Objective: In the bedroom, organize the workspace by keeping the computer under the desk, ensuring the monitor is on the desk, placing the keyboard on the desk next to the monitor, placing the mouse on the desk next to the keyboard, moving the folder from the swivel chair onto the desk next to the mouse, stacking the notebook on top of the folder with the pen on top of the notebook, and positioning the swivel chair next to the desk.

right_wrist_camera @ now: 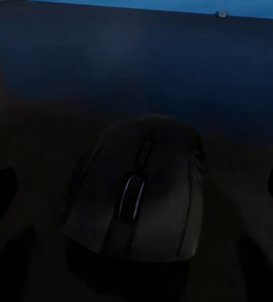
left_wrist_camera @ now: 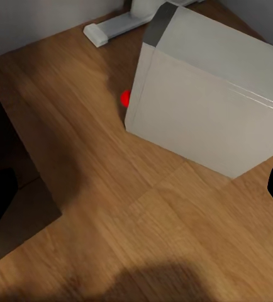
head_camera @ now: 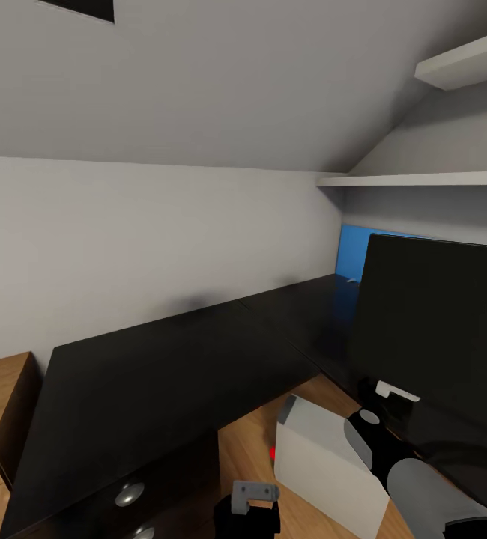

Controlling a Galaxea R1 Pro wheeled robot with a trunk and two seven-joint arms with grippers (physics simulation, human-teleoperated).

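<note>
Monitor (head_camera: pixel 438 329) blocks desk (head_camera: pixel 161 367) (right).

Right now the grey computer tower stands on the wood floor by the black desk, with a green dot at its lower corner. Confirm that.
Not quite: the dot on the computer tower is red, not green, as the left wrist view shows. The rest holds: the grey tower stands on the wood floor by the black desk.

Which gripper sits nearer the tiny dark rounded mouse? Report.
Right. The right gripper hangs directly over the mouse, fingers open either side; the left gripper faces floor near the light grey tower.
</note>
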